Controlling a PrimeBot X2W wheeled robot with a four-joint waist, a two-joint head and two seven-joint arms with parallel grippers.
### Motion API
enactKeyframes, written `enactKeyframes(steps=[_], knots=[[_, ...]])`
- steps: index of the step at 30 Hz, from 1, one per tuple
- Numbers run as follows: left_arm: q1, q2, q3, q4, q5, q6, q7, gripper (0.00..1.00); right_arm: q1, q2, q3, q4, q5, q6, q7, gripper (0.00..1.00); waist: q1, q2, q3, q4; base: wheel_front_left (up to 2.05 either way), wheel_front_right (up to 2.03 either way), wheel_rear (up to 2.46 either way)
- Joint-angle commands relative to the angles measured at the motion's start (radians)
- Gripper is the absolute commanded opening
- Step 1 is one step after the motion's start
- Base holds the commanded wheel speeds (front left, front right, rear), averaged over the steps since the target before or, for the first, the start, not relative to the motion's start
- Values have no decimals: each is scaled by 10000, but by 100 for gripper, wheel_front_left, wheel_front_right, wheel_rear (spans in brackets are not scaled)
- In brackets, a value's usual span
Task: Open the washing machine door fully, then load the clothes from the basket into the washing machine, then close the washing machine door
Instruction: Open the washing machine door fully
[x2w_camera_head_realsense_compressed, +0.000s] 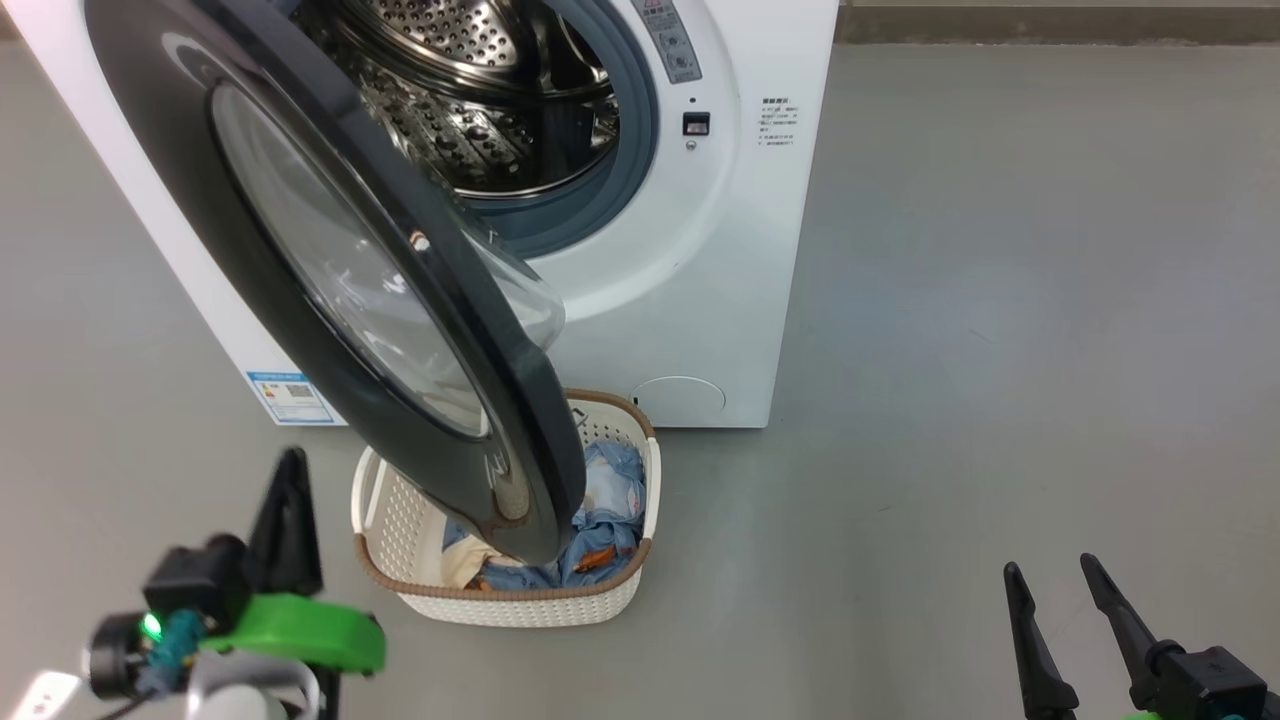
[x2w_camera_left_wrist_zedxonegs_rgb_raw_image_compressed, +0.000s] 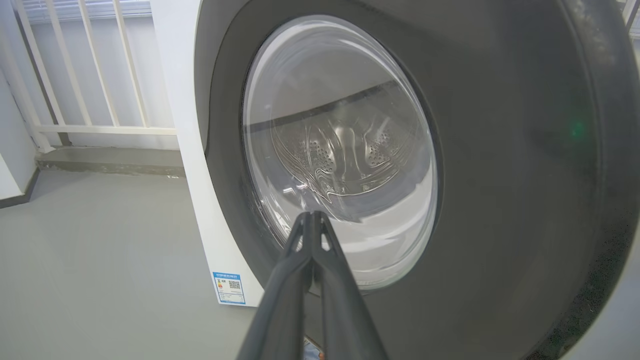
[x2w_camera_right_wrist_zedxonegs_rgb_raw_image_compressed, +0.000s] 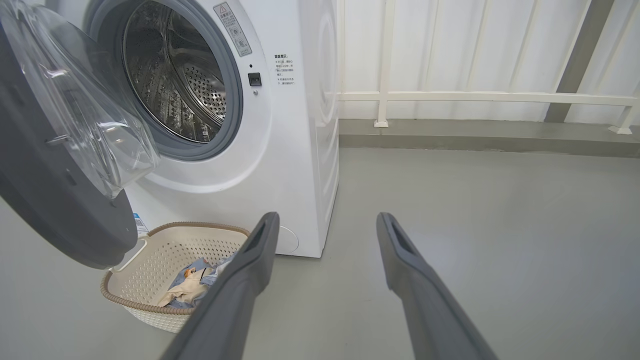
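The washing machine door (x2w_camera_head_realsense_compressed: 335, 290) is found part way open. It is swung out to the left, and its lower edge hangs over the basket (x2w_camera_head_realsense_compressed: 505, 592). The steel drum (x2w_camera_head_realsense_compressed: 470, 110) can be seen behind it, inside the white washing machine (x2w_camera_head_realsense_compressed: 700, 260). The basket is set on the grey floor (x2w_camera_head_realsense_compressed: 1000, 330), just in front of the machine. The clothes (x2w_camera_head_realsense_compressed: 605, 520), blue and cream, are piled inside it. A blue and white sticker (x2w_camera_head_realsense_compressed: 290, 397) is stuck low on the machine's left corner.

The left claw (x2w_camera_left_wrist_zedxonegs_rgb_raw_image_compressed: 312, 219) is held low at the near left, just left of the basket. Its fingers are pointed up and away at the door's outer glass. The two fingers are pressed together at the tips, with nothing between them. Whether the door is touched cannot be told.

The right claw (x2w_camera_head_realsense_compressed: 1050, 567) is held low at the near right, well apart from the machine, over the floor. Its fingers are spread apart and nothing is held. A white railing (x2w_camera_right_wrist_zedxonegs_rgb_raw_image_compressed: 450, 96) is seen far behind.
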Motion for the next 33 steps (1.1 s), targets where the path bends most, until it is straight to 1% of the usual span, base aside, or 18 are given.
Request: enactKeyframes(steps=[1, 4, 7, 9, 12, 17, 22, 27, 28, 29, 33], knots=[[-527, 271, 379, -346, -10, 101, -80, 0, -114, -90, 213, -219, -142, 16, -122, 100, 0, 0, 6, 4, 0, 0, 0], [-919, 458, 538, -704, 141, 346, -80, 0, -109, -90, 184, -212, -178, 16, -122, 100, 0, 0, 22, 13, 0, 0, 0], [-1412, 565, 623, -1341, 361, 630, -80, 0, -115, -89, 150, -220, -216, 16, -122, 100, 0, 0, 29, 23, 0, 0, 0], [-1692, 531, 509, -1900, 579, 829, -48, 0, -106, -89, 137, -229, -241, 16, -122, 100, 0, 0, 18, 43, 0, 0, 0], [-2150, 426, 129, -2738, 850, 918, 113, 0, -115, -88, 166, -248, -286, 16, -122, 100, 0, 0, 34, 78, 0, 0, 0], [-2775, 80, -1037, -3764, 976, 780, 640, 0, -172, -87, 331, -248, -326, 16, -122, 100, 0, 0, 96, 161, 0, 0, 0], [-3164, -119, -2558, -4093, 693, 622, 1147, 0, -245, -87, 493, -243, -348, 16, -122, 100, 0, 0, 119, 243, 0, 0, 0], [-3261, -162, -4072, -3852, 13, 670, 1624, 0, -300, -86, 631, -234, -373, 16, -122, 100, 0, 0, 118, 255, 0, 0, 0], [-3266, -164, -4399, -3765, -174, 725, 1721, 0, -306, -86, 649, -231, -372, 16, -122, 100, 0, 0, 126, 259, 0, 0, 0], [-3290, -166, -4995, -3499, -537, 824, 1908, 0, -321, -86, 686, -223, -367, 16, -122, 100, 0, 0, 151, 276, 0, 0, 0], [-3380, -167, -5843, -2761, -1032, 1097, 2134, 0, -387, -85, 775, -214, -349, 16, -122, 100, 0, 0, 246, 278, 0, 0, 0]])
